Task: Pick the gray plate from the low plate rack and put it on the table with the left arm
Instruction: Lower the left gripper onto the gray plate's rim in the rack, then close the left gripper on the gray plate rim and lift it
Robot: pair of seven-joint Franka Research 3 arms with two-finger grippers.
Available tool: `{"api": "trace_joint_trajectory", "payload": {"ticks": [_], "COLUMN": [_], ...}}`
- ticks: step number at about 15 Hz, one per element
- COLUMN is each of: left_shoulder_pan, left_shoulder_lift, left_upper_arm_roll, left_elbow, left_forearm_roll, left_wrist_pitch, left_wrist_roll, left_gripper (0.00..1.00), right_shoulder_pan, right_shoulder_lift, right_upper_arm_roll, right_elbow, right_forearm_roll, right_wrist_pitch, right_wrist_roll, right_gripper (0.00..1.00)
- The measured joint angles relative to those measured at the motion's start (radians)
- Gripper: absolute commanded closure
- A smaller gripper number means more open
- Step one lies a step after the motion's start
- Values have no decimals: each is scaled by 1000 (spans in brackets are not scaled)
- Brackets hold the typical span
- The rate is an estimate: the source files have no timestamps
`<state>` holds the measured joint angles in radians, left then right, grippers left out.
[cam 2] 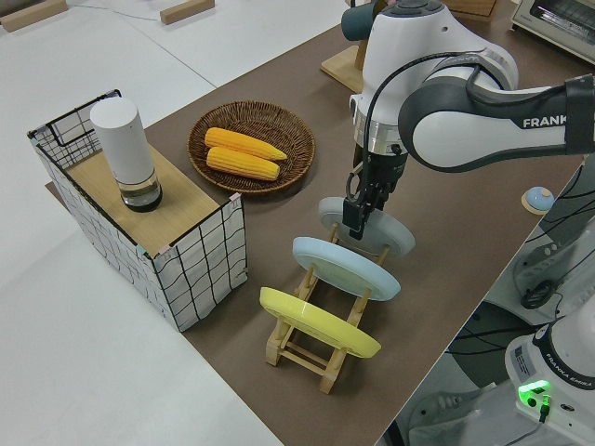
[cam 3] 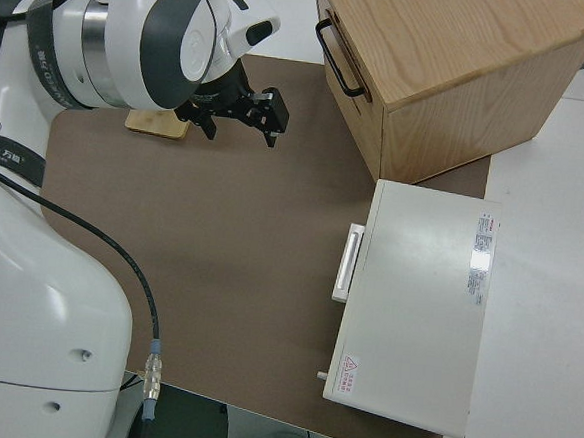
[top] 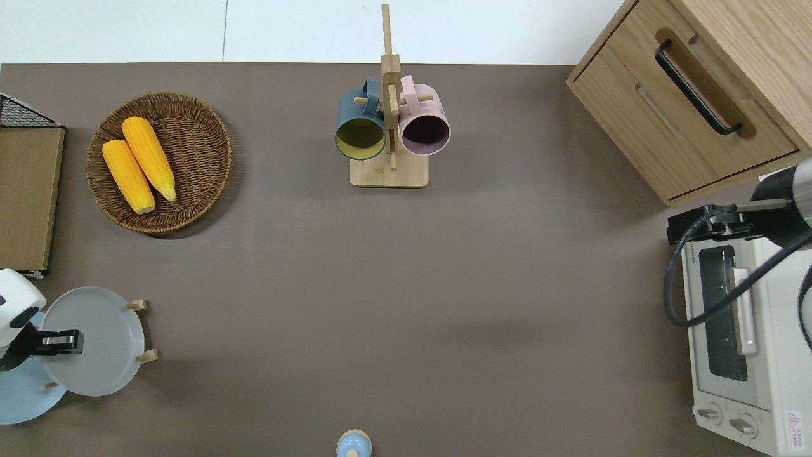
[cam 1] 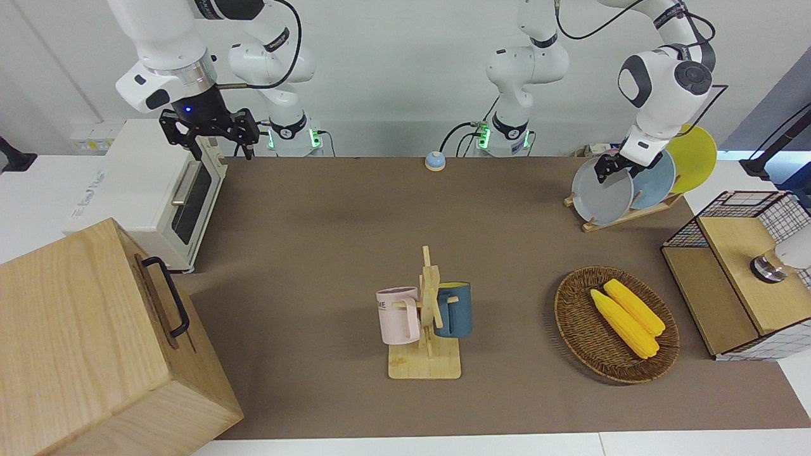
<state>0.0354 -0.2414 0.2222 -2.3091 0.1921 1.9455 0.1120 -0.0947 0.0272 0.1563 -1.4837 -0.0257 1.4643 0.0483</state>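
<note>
A plain white wall (cam 1: pixel 393 57) rises past the brown-matted desk (cam 1: pixel 329 253); a wooden cabinet (cam 1: pixel 95 342) occupies one corner.

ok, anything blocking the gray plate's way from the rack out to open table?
Nothing visible. The left tool is already at the gray plate, which stands in the low plate rack's outermost slot, with the light blue plate next in the row. The table beside the rack is bare mat.
</note>
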Motion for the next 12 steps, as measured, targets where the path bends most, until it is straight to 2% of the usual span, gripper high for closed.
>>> {"api": "trace_joint_trajectory", "payload": {"ticks": [12], "left_shoulder_pan": [-1], "left_shoulder_lift": [-11], "left_upper_arm_roll": [-4], "left_elbow": [7], "left_forearm_roll": [-1], "left_wrist_pitch": [-15], "left_wrist_roll": [-1], "left_gripper": [1000], "right_shoulder_pan": [0], "right_shoulder_lift": [0], "right_upper_arm_roll": [0], "right_elbow": [0], "right_forearm_roll": [0], "right_wrist_pitch": [0], "right_wrist_roll": [0], "right_gripper": [17]}}
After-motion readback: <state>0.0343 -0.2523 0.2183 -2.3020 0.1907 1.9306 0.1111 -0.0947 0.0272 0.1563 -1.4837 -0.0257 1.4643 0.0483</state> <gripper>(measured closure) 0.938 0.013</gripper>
